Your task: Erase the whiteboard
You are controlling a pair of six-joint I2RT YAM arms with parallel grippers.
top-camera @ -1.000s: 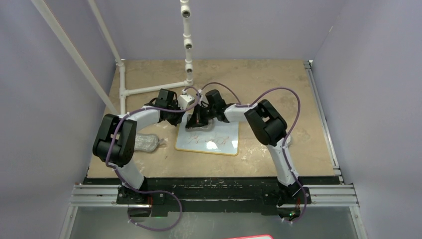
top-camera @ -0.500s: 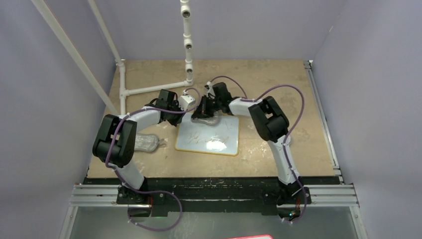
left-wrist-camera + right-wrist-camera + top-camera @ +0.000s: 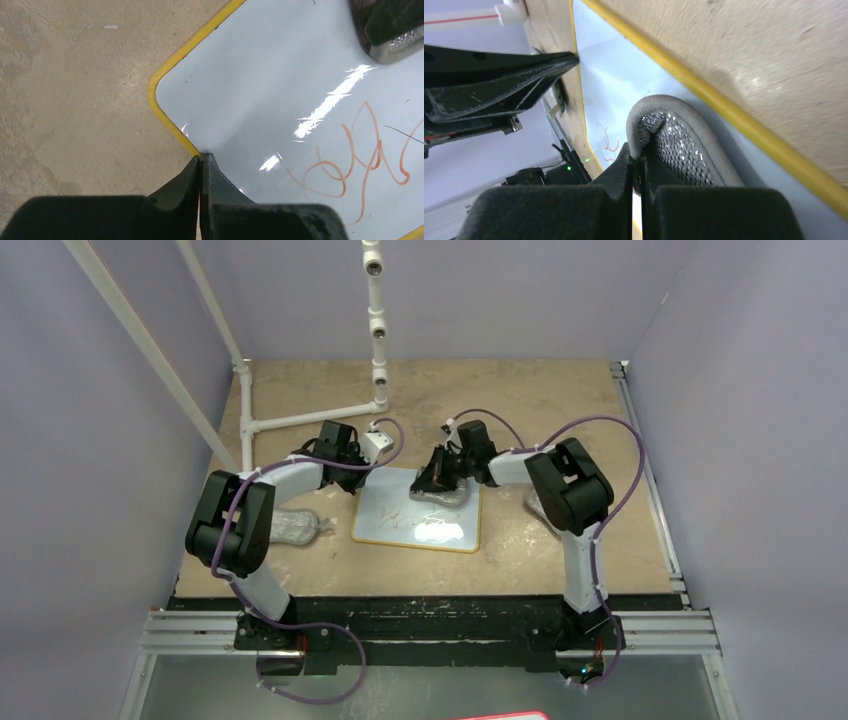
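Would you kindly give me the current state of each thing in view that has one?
left gripper: shut, tips at the whiteboard's edge.
right gripper: shut on the grey pad.
whiteboard: lying flat, red scribbles on it.
grey pad: clamped, resting on the whiteboard near its far rim.
second grey pad: lying loose, left of the whiteboard.

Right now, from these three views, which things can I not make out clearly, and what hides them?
1. The red scribble: cut by the left wrist view's right edge; too small in the top view.
2. The left fingers: top view, hidden under their wrist.
3. The grey pad, underside: right wrist view, hidden by the pad itself.
4. The second pad: top view, partly behind the left arm.
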